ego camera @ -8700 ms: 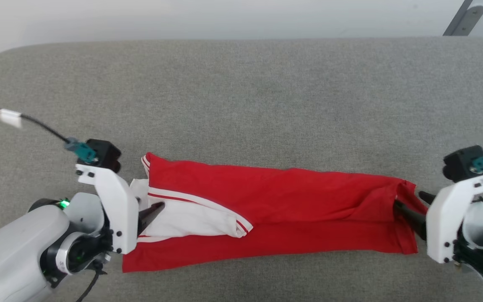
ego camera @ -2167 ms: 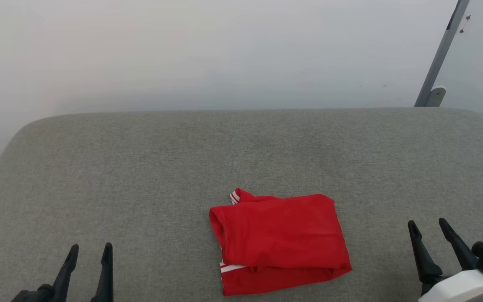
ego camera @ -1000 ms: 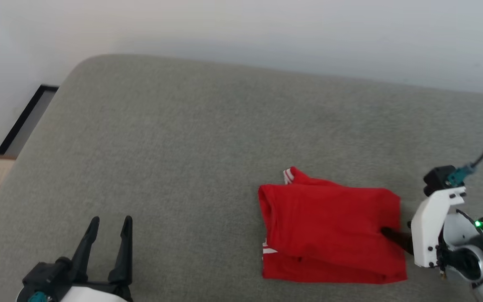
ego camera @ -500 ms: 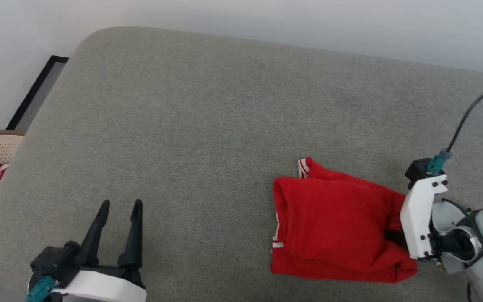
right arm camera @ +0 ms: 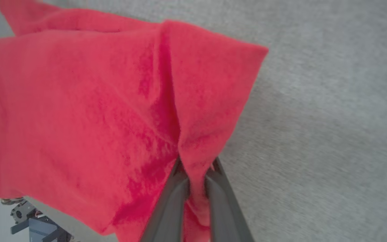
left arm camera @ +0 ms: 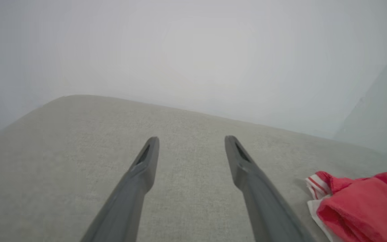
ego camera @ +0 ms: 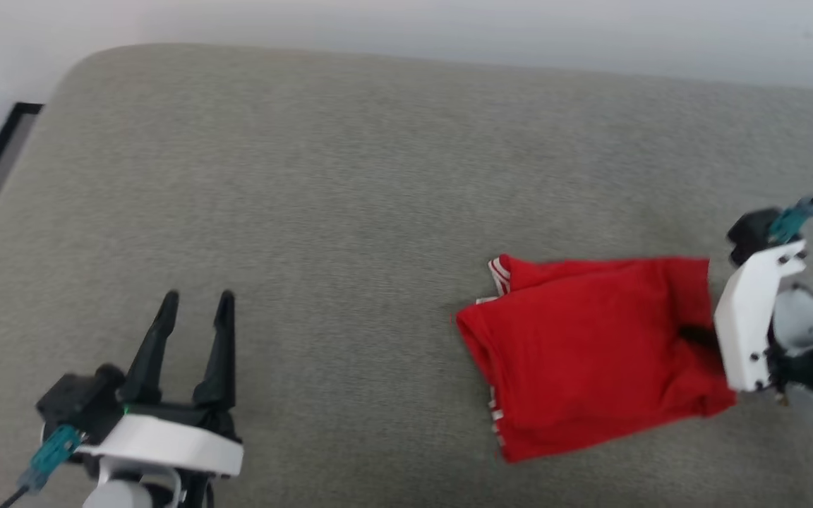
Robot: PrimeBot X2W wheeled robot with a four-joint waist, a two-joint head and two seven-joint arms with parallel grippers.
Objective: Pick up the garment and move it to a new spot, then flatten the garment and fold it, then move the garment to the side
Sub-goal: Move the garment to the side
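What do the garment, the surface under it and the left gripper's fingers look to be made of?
The garment: soft, matte red knit, likely cotton jersey; it creases and bunches where it is pinched. The surface: grey woven upholstery fabric, with a flecked weave and rounded, padded-looking corners. The fingers of the left gripper: dark, smooth and matte, probably moulded plastic, though the look leaves that open.

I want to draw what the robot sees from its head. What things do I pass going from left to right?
Left gripper, open above the grey cushion → red shirt → right gripper, pinching the shirt's right edge.
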